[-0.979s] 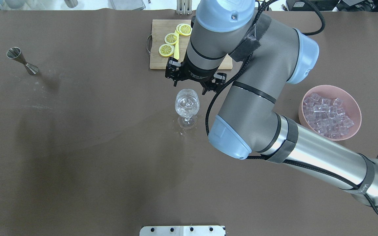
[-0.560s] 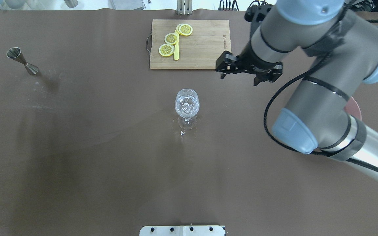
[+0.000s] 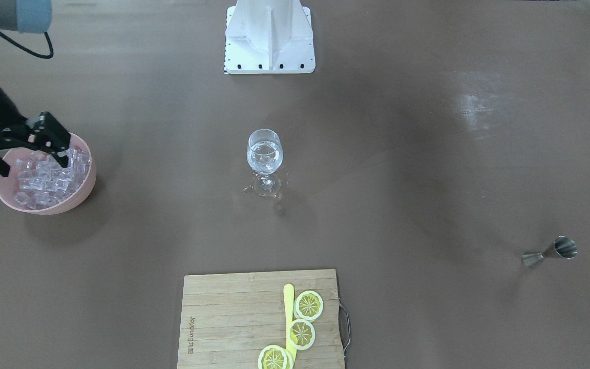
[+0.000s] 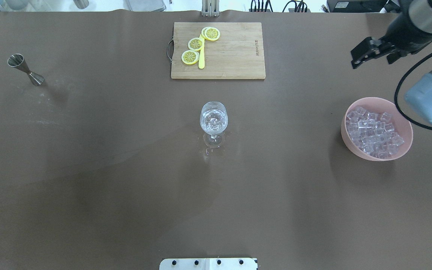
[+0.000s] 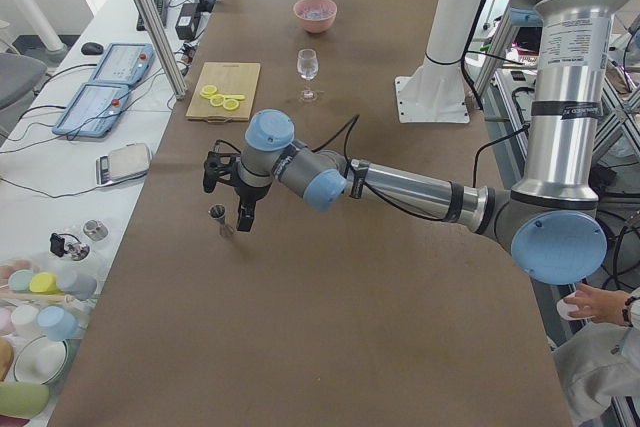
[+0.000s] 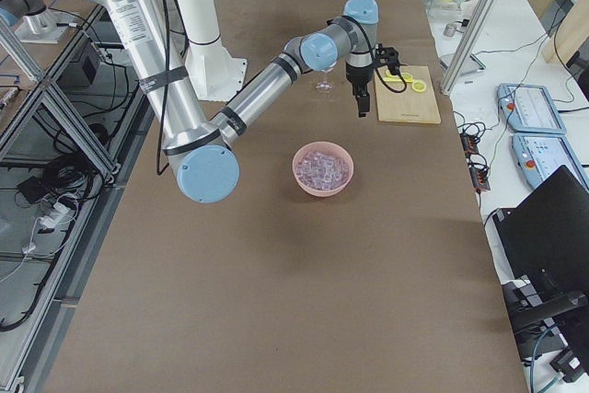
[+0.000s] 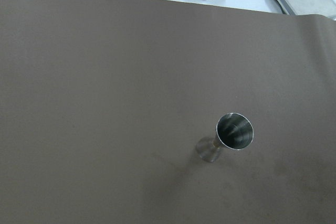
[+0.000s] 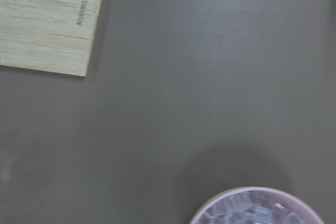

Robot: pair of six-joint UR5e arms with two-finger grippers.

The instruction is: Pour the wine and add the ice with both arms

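To the right of the glass, the ice (image 4: pixel 373 131) is lying in a pink bowl (image 4: pixel 379 99), the right gripper (image 4: pixel 372 60) hanging spread, empty, toward the far edge. Only the left-end view is showing the left gripper (image 5: pixel 229 197); it is spread.

**Wine** (image 4: pixel 213 124): clear, colourless liquid, a small pool in the upright stemmed glass (image 4: pixel 213 119) at mid-bench.

**Ice** (image 4: pixel 373 131): glassy cubes heaped in a pink bowl (image 4: pixel 407 144), well to the glass's right.

**Right arm** (image 4: pixel 418 18): silver and grey, raised on the bowl's side of the glass. Its black hand (image 4: pixel 372 59) has spread fingers holding nothing.

**Left arm** (image 5: pixel 400 187): stretched out far to the glass's left. Its hand (image 5: pixel 227 205) is open.
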